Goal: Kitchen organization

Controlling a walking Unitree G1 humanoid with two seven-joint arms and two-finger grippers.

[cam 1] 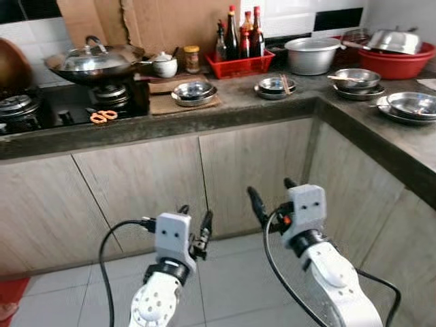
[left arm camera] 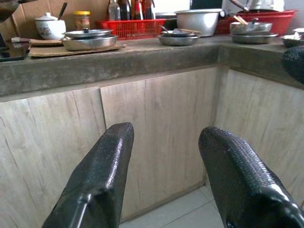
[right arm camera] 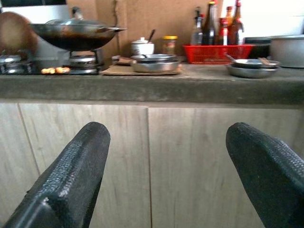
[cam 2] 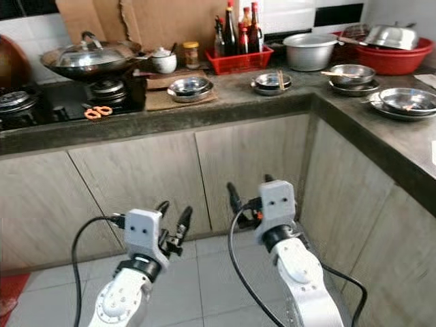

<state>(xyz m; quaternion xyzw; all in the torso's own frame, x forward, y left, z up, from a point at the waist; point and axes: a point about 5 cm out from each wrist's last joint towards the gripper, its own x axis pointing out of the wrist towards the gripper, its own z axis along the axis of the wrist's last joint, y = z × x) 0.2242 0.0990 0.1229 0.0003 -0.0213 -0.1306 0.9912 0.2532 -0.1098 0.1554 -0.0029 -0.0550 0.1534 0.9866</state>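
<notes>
An L-shaped dark stone counter (cam 1: 272,102) carries the kitchenware. A lidded wok (cam 1: 94,61) sits on the gas stove at the left, with orange scissors (cam 1: 103,116) in front of it. Steel bowls (cam 1: 194,91) rest on a brown mat; another steel dish with chopsticks (cam 1: 276,86) lies further right. A red basket of bottles (cam 1: 238,63) stands at the back. Low before the cabinet doors, my left gripper (cam 1: 195,225) is open and holds nothing. My right gripper (cam 1: 272,196) is open wide and holds nothing.
A steel pot (cam 1: 312,54) and a red basin with a steel lid (cam 1: 395,51) stand at the back right. More steel dishes (cam 1: 357,80) and a steel plate (cam 1: 411,106) line the right counter wing. Wooden cabinet doors (cam 1: 259,163) face me above a tiled floor (cam 1: 225,279).
</notes>
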